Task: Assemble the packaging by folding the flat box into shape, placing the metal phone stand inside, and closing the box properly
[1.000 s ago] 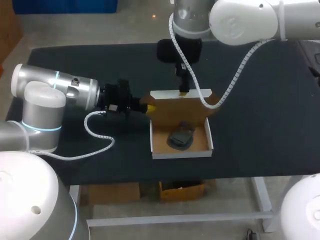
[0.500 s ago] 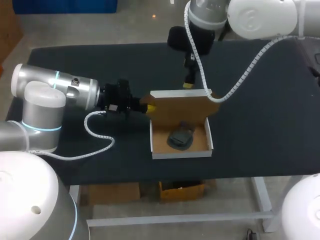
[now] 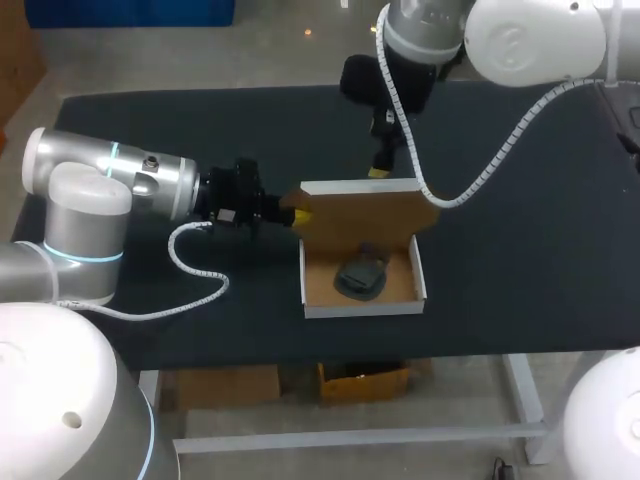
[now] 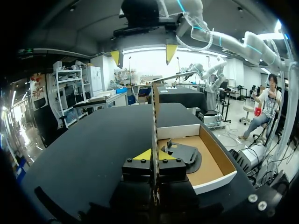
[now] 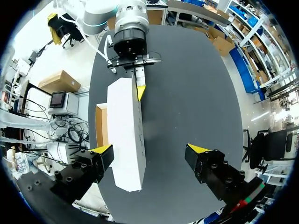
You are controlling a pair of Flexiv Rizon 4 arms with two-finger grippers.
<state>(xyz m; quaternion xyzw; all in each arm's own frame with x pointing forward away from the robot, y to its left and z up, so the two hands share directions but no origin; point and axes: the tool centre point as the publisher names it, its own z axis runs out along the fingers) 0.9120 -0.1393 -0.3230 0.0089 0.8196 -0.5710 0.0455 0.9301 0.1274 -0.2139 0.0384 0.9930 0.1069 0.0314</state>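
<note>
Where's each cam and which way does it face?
Head: above, behind the robot, facing down at the table; left gripper and right gripper show.
Left wrist: on that wrist, looking along its fingers, which clamp the upright box lid.
Right wrist: on that wrist, facing down on the lid; own open tips show.
Shared: both wrist views catch the lid and the other gripper.

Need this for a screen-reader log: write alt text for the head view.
An open cardboard box sits on a black table with a dark phone stand inside and its lid standing upright. The left claw grips one end of the lid; the right claw hangs open above the lid.
</note>
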